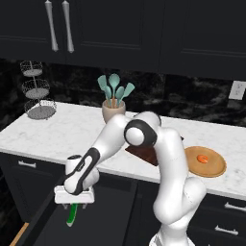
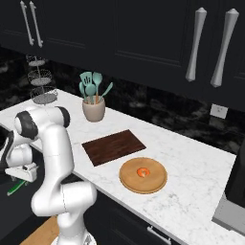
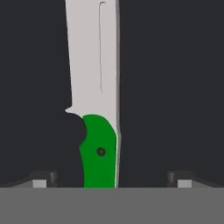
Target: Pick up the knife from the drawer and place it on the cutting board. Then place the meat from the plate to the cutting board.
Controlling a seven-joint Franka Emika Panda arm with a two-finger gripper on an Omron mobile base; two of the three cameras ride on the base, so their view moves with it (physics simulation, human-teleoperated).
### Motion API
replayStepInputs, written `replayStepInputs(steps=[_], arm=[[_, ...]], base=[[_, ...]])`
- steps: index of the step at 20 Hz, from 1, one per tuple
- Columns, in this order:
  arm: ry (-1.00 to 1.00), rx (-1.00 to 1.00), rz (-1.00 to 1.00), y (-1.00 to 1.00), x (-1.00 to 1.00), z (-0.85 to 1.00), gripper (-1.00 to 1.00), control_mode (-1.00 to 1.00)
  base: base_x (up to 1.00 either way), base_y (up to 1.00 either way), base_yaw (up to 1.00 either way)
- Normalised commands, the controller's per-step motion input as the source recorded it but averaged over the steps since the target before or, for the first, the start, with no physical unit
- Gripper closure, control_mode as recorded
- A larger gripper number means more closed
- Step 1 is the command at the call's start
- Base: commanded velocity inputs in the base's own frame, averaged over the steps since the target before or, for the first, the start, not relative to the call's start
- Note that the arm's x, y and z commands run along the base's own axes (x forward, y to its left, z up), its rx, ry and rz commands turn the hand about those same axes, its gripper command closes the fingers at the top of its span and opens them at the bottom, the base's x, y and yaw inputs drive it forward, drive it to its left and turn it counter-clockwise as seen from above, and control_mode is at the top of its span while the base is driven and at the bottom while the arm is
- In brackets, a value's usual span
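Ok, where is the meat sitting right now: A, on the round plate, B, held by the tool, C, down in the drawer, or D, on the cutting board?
A: the meat lies on the round plate, beside the bare cutting board.

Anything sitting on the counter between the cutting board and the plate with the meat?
No. In the right base view, only a narrow strip of bare marble separates the cutting board from the plate.
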Motion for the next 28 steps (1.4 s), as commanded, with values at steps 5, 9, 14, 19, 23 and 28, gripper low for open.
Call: replayStepInputs(steps=[5, 9, 14, 19, 23, 28], arm=[[0.0, -0.01, 0.0, 0.2, 0.14, -0.38, -1.0, -1.0], [0.0, -0.03, 0.0, 0.36, 0.0, -0.33, -1.0, -1.0], [0.01, -0.03, 0.0, 0.14, -0.01, -0.27, 1.0, -1.0], [0.0, 0.0, 0.0, 0.06, -0.02, -0.03, 1.0, -1.0], [0.0, 0.0, -0.05, 0.36, -0.06, 0.06, 1.0, -1.0], [-0.05, 0.0, -0.1, 0.06, -0.62, 0.8, 1.0, -1.0]], base=[[0.0, 0.0, 0.0], [0.0, 0.0, 0.0], [0.0, 0.0, 0.0], [0.0, 0.0, 0.0], [0.0, 0.0, 0.0], [0.0, 0.0, 0.0]])
